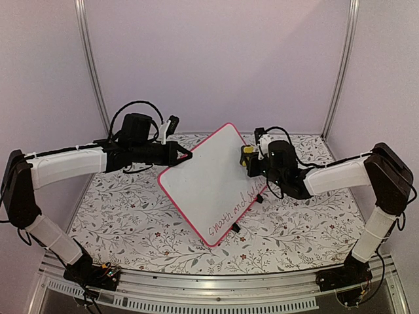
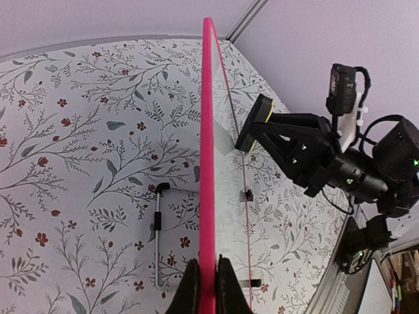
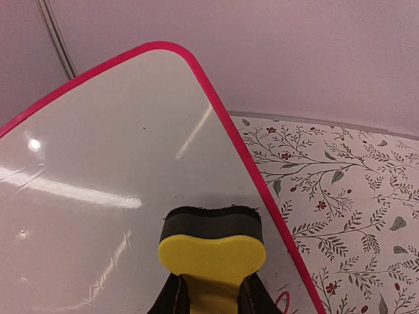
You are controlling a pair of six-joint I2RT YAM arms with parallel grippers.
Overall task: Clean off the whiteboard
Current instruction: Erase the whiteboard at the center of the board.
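The whiteboard [image 1: 209, 180] with its pink-red frame stands tilted on the floral table, red writing along its lower right edge. My left gripper [image 1: 182, 154] is shut on the board's left corner; the left wrist view shows its jaws pinching the pink frame edge [image 2: 207, 163] of the whiteboard. My right gripper [image 1: 252, 160] is shut on the yellow eraser [image 1: 247, 156], whose black felt side presses against the board's upper right area. In the right wrist view the eraser [image 3: 211, 252] sits on the whiteboard [image 3: 98, 163] near its pink edge.
The metal stand's black ends rest on the floral tablecloth [image 1: 131, 216]. A thin metal stand rod [image 2: 158, 235] lies on the cloth behind the board. Purple walls and metal posts enclose the back and sides.
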